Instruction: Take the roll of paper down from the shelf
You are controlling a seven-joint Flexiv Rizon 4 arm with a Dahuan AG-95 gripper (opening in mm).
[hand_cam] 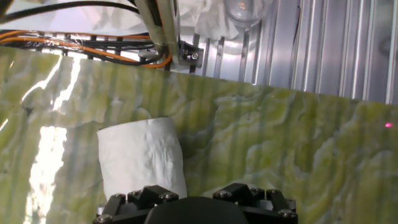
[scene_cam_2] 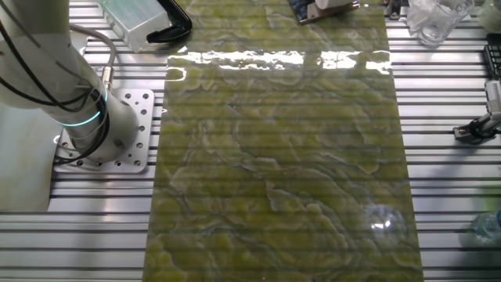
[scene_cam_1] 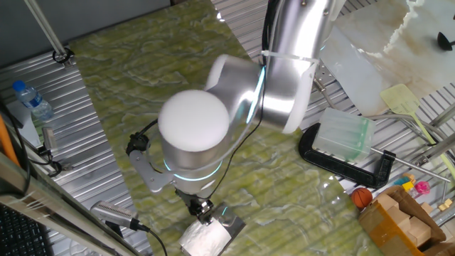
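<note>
The roll of paper (scene_cam_1: 204, 238) is a stubby white cylinder at the near edge of the green mat, right under my hand. A shiny grey slab, the shelf (scene_cam_1: 232, 222), shows at its right side. In the hand view the roll (hand_cam: 140, 159) lies just left of centre, close in front of the gripper body; the shelf barely shows there. My gripper (scene_cam_1: 203, 211) hangs directly above the roll, though I cannot tell how close its fingertips are to it. The fingers show at the bottom edge of the hand view, standing apart. The other fixed view shows neither roll nor gripper.
A black clamp (scene_cam_1: 343, 162) and a translucent plastic box (scene_cam_1: 344, 134) sit at the mat's right edge. A water bottle (scene_cam_1: 33, 99) stands at the left. A cardboard box (scene_cam_1: 402, 222) and an orange ball (scene_cam_1: 362, 197) are at the lower right. Orange cables (hand_cam: 74, 42) run beyond the mat.
</note>
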